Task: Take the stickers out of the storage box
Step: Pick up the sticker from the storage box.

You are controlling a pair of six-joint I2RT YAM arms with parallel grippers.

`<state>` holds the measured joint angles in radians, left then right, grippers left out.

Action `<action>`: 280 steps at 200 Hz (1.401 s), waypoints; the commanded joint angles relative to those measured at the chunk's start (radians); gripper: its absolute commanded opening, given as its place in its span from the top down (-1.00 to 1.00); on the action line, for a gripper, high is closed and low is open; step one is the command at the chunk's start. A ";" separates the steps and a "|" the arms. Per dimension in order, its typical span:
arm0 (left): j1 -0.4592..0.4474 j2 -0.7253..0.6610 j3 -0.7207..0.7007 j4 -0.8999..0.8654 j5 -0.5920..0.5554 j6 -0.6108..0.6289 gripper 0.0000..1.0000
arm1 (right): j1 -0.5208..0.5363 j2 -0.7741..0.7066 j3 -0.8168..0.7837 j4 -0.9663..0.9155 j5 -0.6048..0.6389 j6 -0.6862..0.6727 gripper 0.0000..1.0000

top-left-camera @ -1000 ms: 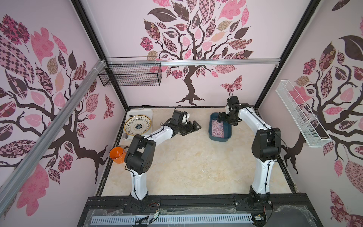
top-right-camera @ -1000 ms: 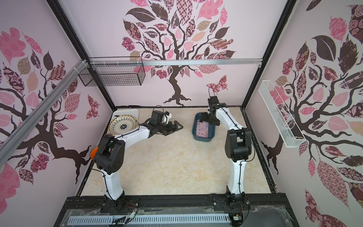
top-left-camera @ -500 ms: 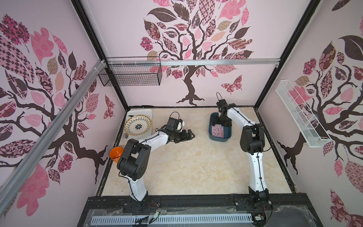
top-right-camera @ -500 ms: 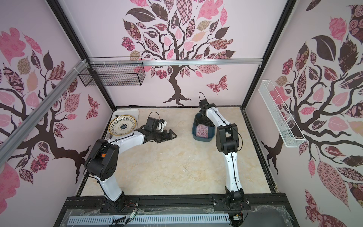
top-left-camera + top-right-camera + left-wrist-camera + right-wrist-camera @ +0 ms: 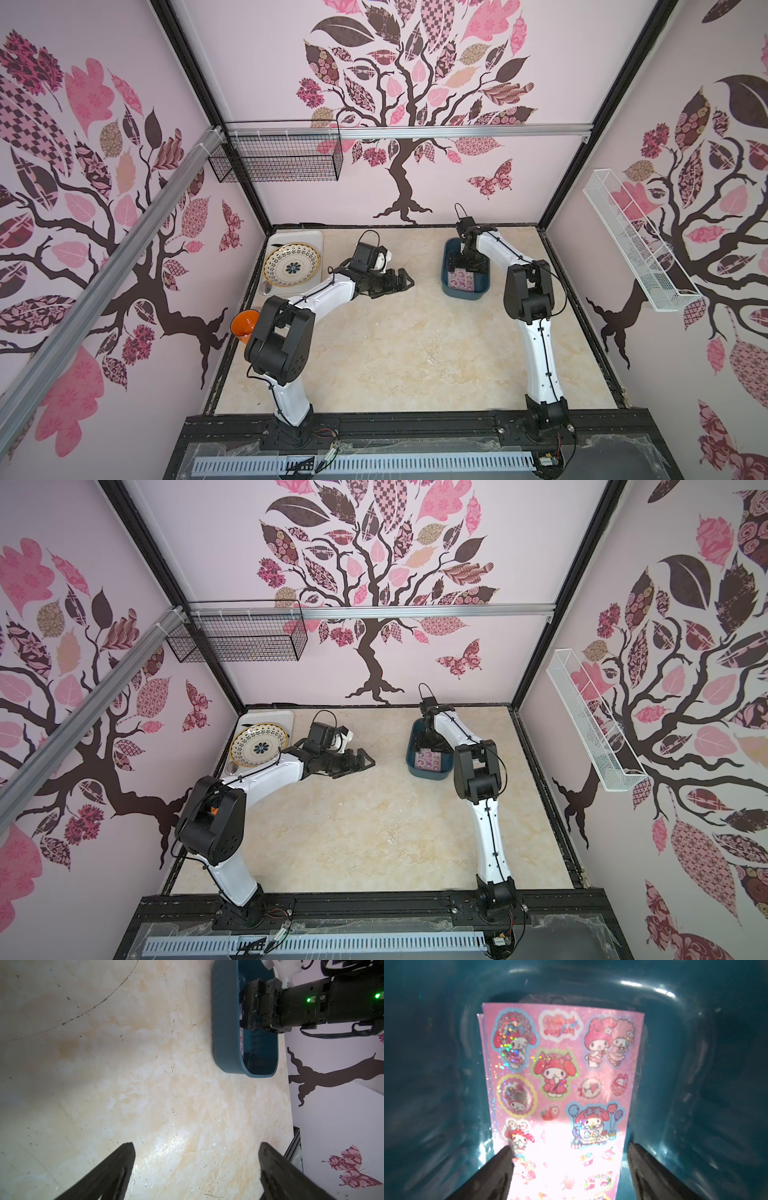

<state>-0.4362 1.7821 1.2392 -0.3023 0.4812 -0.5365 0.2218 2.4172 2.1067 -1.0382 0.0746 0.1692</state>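
Marble-patterned tabletop [image 5: 395, 353], enclosed by pink walls [image 5: 540, 174]. Toward its back right stands the storage box [image 5: 462, 295], dark teal. The stickers [image 5: 462, 279] lie flat on its floor, a pink sheet uppermost, with edges of further sheets showing beneath it in the right wrist view. My right jaws reach down inside the box and stand wide apart: one fingertip [image 5: 500, 1167] overlaps the sheet's long edge, the other sits just beside the opposite edge. Whether either touches the sheet I cannot tell. My left jaws hang fully spread above bare tabletop, well apart from the box, holding nothing. Back left, a patterned plate [image 5: 292, 266] rests on a white tray [image 5: 311, 239].
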 commanded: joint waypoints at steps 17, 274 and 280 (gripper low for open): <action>0.001 -0.030 0.065 -0.112 0.015 0.049 -0.97 | -0.007 0.002 -0.045 0.013 0.039 -0.009 -0.46; 0.006 -0.034 0.199 -0.283 0.114 0.231 -0.97 | -0.050 -0.339 -0.117 -0.055 -0.183 -0.012 0.75; 0.007 -0.035 0.199 -0.278 0.125 0.228 -0.96 | -0.050 -0.361 -0.122 -0.055 -0.198 -0.009 0.74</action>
<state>-0.4343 1.7763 1.4506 -0.5991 0.5697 -0.3290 0.1780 2.1937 1.9755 -1.0630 -0.0734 0.1493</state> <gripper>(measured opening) 0.983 0.125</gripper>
